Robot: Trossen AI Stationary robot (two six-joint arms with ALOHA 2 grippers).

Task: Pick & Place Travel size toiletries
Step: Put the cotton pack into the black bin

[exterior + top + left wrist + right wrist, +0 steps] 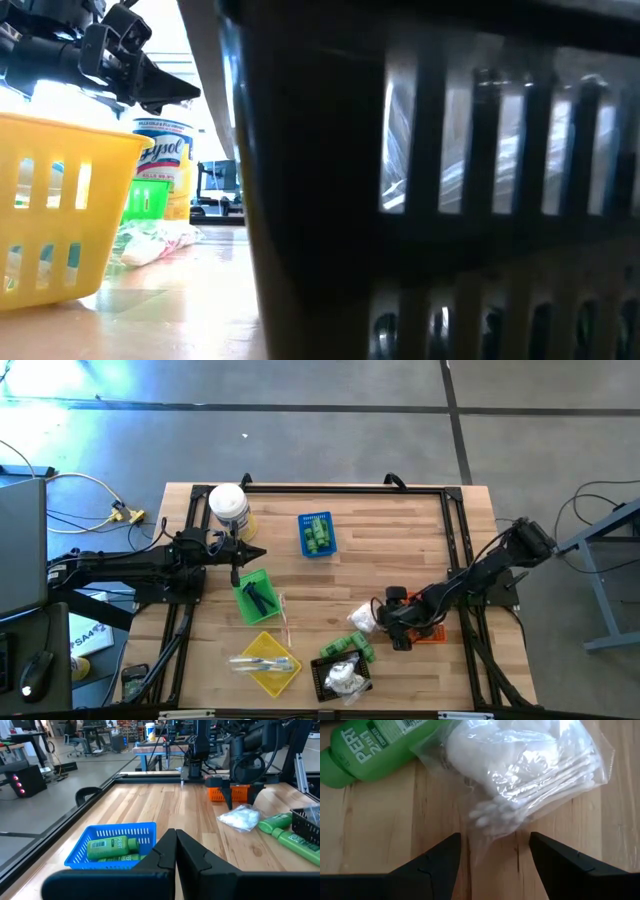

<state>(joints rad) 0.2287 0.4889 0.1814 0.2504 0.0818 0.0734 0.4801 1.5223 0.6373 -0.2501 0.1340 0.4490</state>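
A clear packet of white cotton swabs (520, 770) lies flat on the wood table, a bright green bottle (370, 745) beside it. My right gripper (495, 850) is open just over it, one finger on each side of the packet's near corner, touching nothing; it also shows in the high view (383, 622) next to the packet (360, 618). My left gripper (258, 554) is shut and empty, held above the green basket (255, 596). A blue basket (115, 847) holds green bottles. More green bottles (350, 648) lie on the table.
An orange basket (432, 632) stands under my right arm. A yellow basket (265, 663) holds pale sticks, and a black basket (340, 676) holds a white packet, both near the front edge. A big white jar (228, 505) stands at the back left.
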